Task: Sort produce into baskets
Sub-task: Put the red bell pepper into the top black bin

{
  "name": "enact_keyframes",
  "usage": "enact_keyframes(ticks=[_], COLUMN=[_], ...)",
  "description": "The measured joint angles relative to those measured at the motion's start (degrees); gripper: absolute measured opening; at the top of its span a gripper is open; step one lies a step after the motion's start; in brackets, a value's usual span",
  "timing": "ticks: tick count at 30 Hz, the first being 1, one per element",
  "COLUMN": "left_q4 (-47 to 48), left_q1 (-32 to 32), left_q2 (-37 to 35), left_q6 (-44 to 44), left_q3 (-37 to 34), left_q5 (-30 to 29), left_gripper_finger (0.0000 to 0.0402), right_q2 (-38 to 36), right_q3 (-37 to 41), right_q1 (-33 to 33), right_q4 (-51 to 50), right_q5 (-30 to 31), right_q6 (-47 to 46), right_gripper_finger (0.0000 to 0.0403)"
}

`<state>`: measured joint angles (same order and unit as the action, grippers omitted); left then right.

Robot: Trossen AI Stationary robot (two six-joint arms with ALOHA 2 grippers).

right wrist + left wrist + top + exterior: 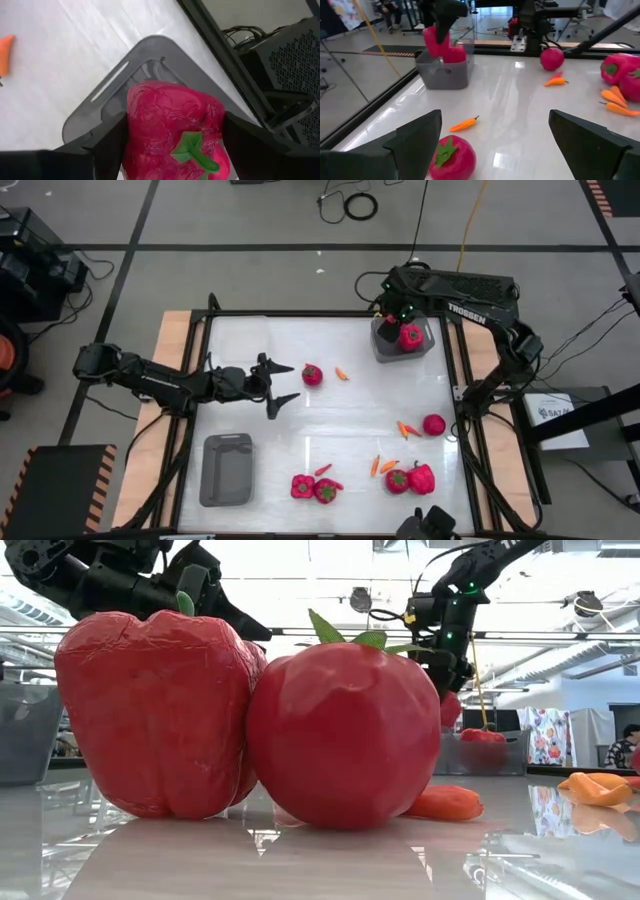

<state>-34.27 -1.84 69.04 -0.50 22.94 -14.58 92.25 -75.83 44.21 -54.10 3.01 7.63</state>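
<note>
We see the white glossy tabletop carrying 2 translucent grey plastic tubs: one at the front left, one at the back right. The right gripper grips a crinkly red bell pepper over the back-right tub, beside another pepper inside. The left gripper hangs with fingers spread wide, empty, just beside a small round red fruit and a slim orange chilli.

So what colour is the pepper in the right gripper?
Red, with a green stem: the pepper shows best in the right wrist view.
</note>
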Motion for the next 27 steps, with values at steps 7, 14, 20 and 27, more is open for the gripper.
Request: enact_keyframes(ticks=[7, 14, 20, 27], left_q4=[0.3, 0.7, 0.6, 0.6], left_q1=[0.3, 0.3, 0.9, 1.5], left_q2=[0.0, 0.0, 0.0, 0.0], left_q6=[-0.7, 0.2, 1.1, 0.8], left_q3=[0.0, 0.0, 0.0, 0.0], left_q5=[0.0, 0.0, -1.5, -1.6], left_gripper_finger=[0.0374, 0.0374, 0.0374, 0.0374], right_q2=[0.0, 0.0, 0.0, 0.0], right_q3=[0.0, 0.0, 0.0, 0.0], right_q1=[0.0, 0.0, 0.0, 0.0], right_q4=[2.5, 2.4, 2.0, 2.0], right_q5=[0.0, -0.1, -0.1, -0.1], right_q6=[0.5, 1.9, -1.8, -3.7], right_gripper_finger=[0.0290, 0.0291, 0.0291, 0.0291])
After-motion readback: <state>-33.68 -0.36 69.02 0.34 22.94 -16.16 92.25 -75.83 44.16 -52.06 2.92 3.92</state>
